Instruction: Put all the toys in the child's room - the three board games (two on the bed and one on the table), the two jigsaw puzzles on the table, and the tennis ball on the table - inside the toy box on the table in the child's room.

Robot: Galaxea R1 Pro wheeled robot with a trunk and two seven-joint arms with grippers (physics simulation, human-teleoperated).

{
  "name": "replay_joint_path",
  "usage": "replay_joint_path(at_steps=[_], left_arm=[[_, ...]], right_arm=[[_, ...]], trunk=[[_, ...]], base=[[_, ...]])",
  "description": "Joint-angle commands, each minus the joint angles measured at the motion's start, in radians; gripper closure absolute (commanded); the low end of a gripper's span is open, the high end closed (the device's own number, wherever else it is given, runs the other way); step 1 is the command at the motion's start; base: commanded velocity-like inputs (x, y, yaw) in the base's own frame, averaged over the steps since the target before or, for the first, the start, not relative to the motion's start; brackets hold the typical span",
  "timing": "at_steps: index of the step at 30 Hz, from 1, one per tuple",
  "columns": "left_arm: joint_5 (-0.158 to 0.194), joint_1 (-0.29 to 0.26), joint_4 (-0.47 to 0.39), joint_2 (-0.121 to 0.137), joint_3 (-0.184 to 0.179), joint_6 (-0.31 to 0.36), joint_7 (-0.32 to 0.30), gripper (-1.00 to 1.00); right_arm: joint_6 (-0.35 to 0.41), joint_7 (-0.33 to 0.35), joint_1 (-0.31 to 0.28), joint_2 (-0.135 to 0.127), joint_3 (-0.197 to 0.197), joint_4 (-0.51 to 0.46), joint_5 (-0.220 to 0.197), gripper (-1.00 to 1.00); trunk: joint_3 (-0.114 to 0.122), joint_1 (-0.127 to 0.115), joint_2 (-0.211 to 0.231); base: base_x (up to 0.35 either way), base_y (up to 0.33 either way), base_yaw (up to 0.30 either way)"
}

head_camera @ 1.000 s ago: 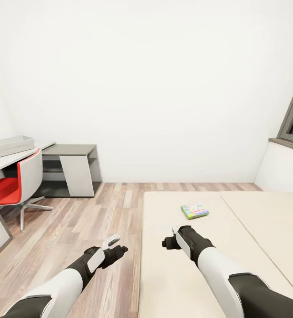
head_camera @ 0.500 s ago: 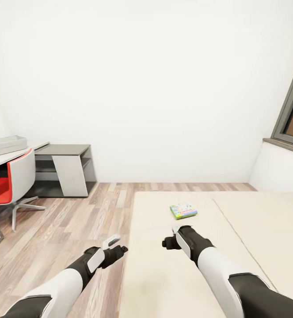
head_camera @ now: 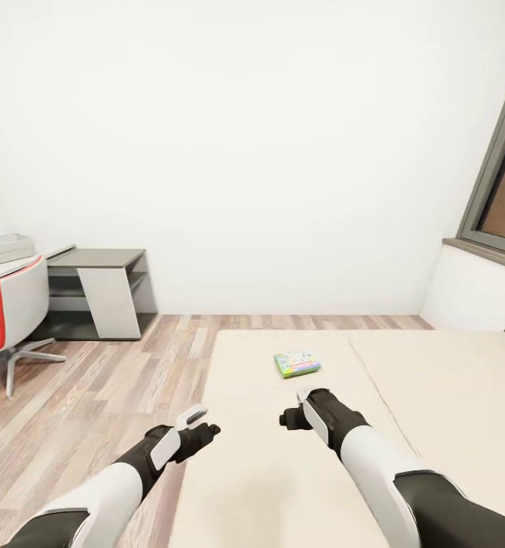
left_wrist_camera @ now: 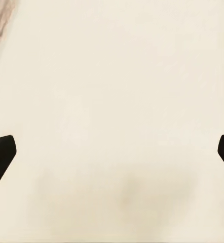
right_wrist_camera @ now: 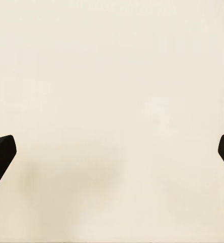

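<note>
Where visible: one board game (head_camera: pixel 297 363).

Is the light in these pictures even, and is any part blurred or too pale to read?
Head view: soft even light, sharp; the small box on the bed shows colours, its print unreadable. Both wrist views: flat cream mattress without texture, faint grey shading, dark fingertips at the edges.
</note>
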Motion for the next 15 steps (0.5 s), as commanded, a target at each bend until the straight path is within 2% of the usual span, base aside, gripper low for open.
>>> replay_joint_path(at_steps=[1, 15], left_arm=[[-0.002, 0.0, -0.001, -0.001, 0.008, 0.006, -0.001, -1.0], [-0.002, 0.0, -0.001, -0.001, 0.008, 0.006, -0.001, -1.0]], right_arm=[[0.005, -0.002, 0.0, 0.0, 0.003, -0.002, 0.0, -1.0], [0.005, -0.002, 0.0, 0.0, 0.003, -0.002, 0.0, -1.0]], trunk=[[-0.001, 0.0, -0.001], [-0.001, 0.0, -0.001]], base=[[0.0, -0.273, 0.0], [0.0, -0.273, 0.0]])
